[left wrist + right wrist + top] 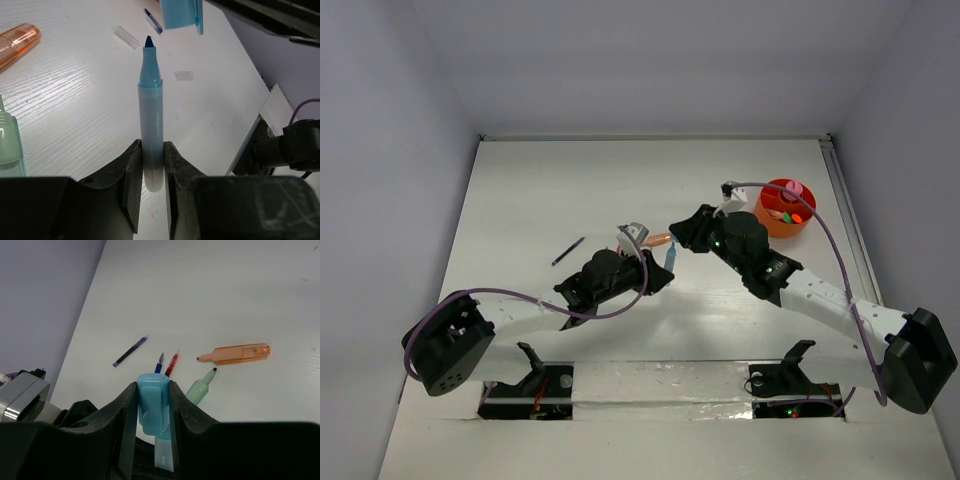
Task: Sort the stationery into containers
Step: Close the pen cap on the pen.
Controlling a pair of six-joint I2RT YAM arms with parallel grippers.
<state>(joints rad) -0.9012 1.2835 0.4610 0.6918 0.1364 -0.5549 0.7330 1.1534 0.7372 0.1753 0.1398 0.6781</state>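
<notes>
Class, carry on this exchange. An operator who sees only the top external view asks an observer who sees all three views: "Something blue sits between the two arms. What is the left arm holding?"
Observer: The left jaws are shut on a light blue plastic marker. It is uncapped, with its dark blue tip bare.
Operator: And the right arm?
Observer: The right jaws are shut on a matching light blue plastic cap, gripped by its sides.
Operator: Is the cap on the tip yet?
Observer: No. In the left wrist view the cap hangs past the tip and off to one side, with a gap between them.
</notes>
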